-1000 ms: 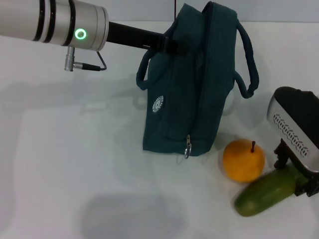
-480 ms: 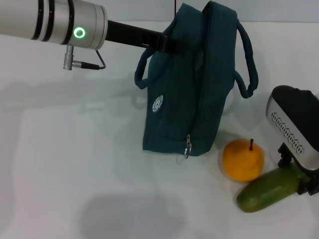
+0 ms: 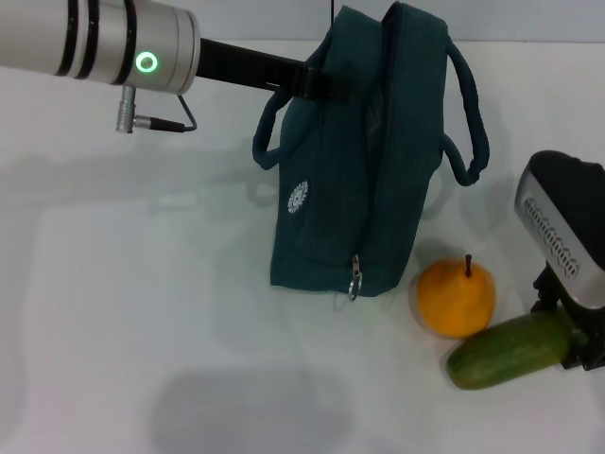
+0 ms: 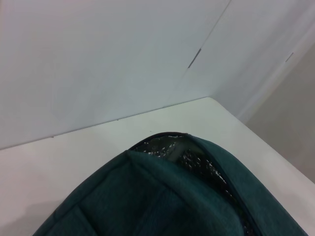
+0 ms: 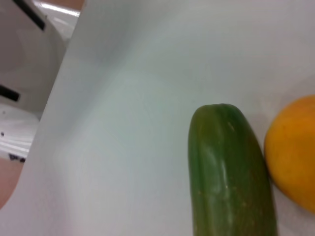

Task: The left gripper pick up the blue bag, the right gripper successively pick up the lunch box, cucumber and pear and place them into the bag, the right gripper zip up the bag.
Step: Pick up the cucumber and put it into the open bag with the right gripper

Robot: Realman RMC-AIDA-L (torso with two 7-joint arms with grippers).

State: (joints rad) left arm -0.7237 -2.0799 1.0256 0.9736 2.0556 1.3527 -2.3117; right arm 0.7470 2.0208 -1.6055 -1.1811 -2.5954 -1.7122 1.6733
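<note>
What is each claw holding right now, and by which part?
The left claw holds the blue bag by its upper edge near a handle. The right claw is at the cucumber by its end; its grip is hidden.

Matt cloth bag [image 3: 364,161], foil-lined

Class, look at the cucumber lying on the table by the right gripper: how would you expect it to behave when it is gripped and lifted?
The cucumber looks stiff, so it should lift without sagging. Its smooth, glossy skin may slip in the right gripper. Being round, it could roll if nudged, perhaps into the pear beside it.
</note>
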